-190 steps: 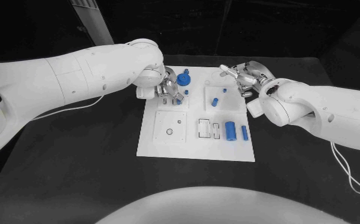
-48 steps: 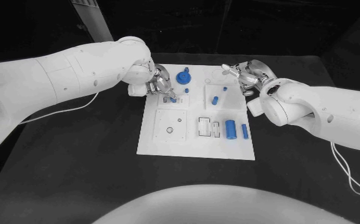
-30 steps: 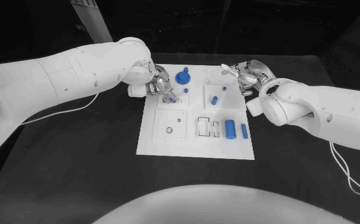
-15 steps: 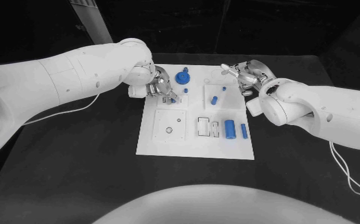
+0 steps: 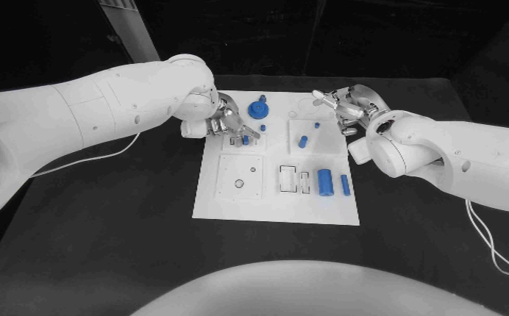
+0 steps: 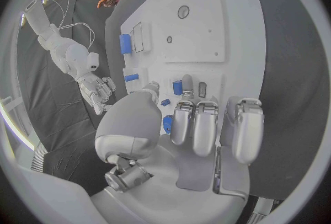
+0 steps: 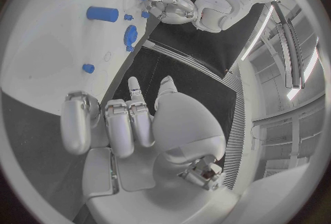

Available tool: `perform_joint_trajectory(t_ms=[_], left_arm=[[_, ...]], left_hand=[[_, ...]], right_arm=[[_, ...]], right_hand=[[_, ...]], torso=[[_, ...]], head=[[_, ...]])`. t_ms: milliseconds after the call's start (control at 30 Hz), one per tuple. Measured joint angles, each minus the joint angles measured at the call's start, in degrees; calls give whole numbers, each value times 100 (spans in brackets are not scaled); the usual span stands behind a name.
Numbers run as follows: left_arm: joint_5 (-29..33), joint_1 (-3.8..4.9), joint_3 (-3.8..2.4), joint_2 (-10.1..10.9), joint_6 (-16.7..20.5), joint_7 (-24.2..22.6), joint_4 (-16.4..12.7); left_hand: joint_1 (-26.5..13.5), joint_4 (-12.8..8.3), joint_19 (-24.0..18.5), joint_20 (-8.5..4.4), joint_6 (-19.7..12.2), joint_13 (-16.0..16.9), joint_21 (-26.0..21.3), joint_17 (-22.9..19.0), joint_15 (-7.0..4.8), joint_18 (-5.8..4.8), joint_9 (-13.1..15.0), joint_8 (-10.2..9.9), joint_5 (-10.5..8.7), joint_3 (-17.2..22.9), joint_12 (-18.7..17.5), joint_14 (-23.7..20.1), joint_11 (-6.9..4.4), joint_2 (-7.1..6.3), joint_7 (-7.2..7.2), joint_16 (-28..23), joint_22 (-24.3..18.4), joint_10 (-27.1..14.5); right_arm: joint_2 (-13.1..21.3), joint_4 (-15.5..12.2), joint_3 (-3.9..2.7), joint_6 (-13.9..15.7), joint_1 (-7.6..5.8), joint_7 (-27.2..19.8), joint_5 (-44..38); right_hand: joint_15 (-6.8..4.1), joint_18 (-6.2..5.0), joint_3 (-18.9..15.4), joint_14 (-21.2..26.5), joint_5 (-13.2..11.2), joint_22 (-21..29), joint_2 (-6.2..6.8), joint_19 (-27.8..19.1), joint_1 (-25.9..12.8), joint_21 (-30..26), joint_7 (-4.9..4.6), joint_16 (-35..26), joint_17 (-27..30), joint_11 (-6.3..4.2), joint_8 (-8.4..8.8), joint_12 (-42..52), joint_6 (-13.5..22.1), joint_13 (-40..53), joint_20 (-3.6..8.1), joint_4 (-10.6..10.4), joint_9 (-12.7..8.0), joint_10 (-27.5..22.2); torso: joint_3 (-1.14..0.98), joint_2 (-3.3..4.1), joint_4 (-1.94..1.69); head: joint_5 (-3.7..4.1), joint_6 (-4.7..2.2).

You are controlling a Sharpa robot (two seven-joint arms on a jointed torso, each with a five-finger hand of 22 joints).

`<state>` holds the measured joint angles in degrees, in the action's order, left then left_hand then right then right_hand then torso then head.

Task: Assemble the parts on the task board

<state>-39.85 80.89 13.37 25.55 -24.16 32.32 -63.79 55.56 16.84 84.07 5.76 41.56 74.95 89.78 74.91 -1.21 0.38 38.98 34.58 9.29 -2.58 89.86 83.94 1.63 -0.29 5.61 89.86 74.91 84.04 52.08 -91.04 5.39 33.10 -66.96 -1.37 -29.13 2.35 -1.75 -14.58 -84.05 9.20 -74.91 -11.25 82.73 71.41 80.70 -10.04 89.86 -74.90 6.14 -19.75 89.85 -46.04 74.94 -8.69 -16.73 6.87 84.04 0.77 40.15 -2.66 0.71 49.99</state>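
Task board (image 5: 278, 202), white, lies mid-table with blue parts on it. At its left side the left hand (image 5: 228, 123) is open and empty over a small blue peg (image 5: 245, 139) sitting in a slotted block, just beside the blue gear (image 5: 259, 109). The right hand (image 5: 348, 110) hovers at the far right edge, fingers loosely spread and empty. No writing is legible. Black table (image 5: 106, 228) lies bare around the board.

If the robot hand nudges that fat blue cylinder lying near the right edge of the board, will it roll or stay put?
The fat blue cylinder lies on its side on the flat white task board, so it would probably roll sideways. It looks like rigid plastic, likely light and stiff. Its smooth surface might slip in a loose pinch.
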Motion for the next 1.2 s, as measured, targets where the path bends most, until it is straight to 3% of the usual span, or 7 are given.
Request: perform_joint_trajectory(t_ms=[100,200,533,700,800,900,1200], left_arm=[[0,-1,2,121,88,-50,-133],[-1,9,7,251,164,-102,-261],[-5,438,7,762,372,-297,-882],[-5,659,0,888,438,-350,-983],[-5,701,0,902,442,-350,-926],[-5,716,3,894,429,-332,-769],[-6,672,6,802,359,-273,-153]], left_hand=[[-214,1,0,0,-1,0,0,0,0,0,31,-16,-435,-212,0,0,0,-40,0,0,0,0],[-330,9,0,0,-1,0,0,0,0,-1,48,-16,-617,-327,0,0,0,-84,0,0,0,0],[-262,6,0,0,-31,0,0,0,0,0,103,-16,-624,-356,0,0,0,-111,30,0,0,0],[-29,6,0,0,-178,0,0,0,0,0,313,191,-623,-355,0,0,21,43,32,0,0,-21],[183,-20,0,0,-281,0,0,0,0,0,464,353,-357,-329,0,0,21,346,12,0,0,-21],[285,-20,0,0,-329,0,0,0,0,0,538,433,-185,-330,0,0,21,444,0,0,0,-21],[425,-25,0,0,-329,0,0,0,0,0,590,496,4,-387,0,0,21,472,-1,0,0,-21]], right_arm=[[-2,5,0,-1,0,0,1],[-6,10,0,-2,0,0,1],[-23,48,0,-7,1,0,2],[-31,62,0,-7,5,-2,3],[-39,64,0,-7,6,-2,4],[-41,64,0,-7,8,-2,4],[-41,57,0,-7,9,-2,5]], right_hand=[[0,0,0,0,0,0,0,0,0,0,0,0,0,0,0,0,0,0,0,0,0,0],[0,0,0,0,0,0,0,0,0,0,0,0,0,0,0,0,0,0,0,0,0,0],[0,0,0,0,0,0,0,0,0,0,0,0,0,0,0,0,0,0,0,0,0,0],[0,0,0,0,0,0,0,0,0,0,0,0,0,0,0,0,0,0,0,0,0,0],[0,0,0,0,0,0,0,0,0,0,0,0,0,0,0,0,0,0,0,0,0,0],[0,0,0,0,0,0,0,0,0,0,0,0,0,0,0,0,0,0,0,0,0,0],[0,0,0,0,0,0,0,0,0,0,0,0,0,0,0,0,0,0,0,0,1,0]], torso=[[1,0,-2],[2,-1,-8],[-1,-12,-15],[-2,-15,-15],[-2,-13,-12],[-4,-9,-8],[-4,-4,-4]], head=[[-4,0],[-7,0],[-27,-6],[-63,-36],[-76,-60],[-91,-83],[-104,-119]])
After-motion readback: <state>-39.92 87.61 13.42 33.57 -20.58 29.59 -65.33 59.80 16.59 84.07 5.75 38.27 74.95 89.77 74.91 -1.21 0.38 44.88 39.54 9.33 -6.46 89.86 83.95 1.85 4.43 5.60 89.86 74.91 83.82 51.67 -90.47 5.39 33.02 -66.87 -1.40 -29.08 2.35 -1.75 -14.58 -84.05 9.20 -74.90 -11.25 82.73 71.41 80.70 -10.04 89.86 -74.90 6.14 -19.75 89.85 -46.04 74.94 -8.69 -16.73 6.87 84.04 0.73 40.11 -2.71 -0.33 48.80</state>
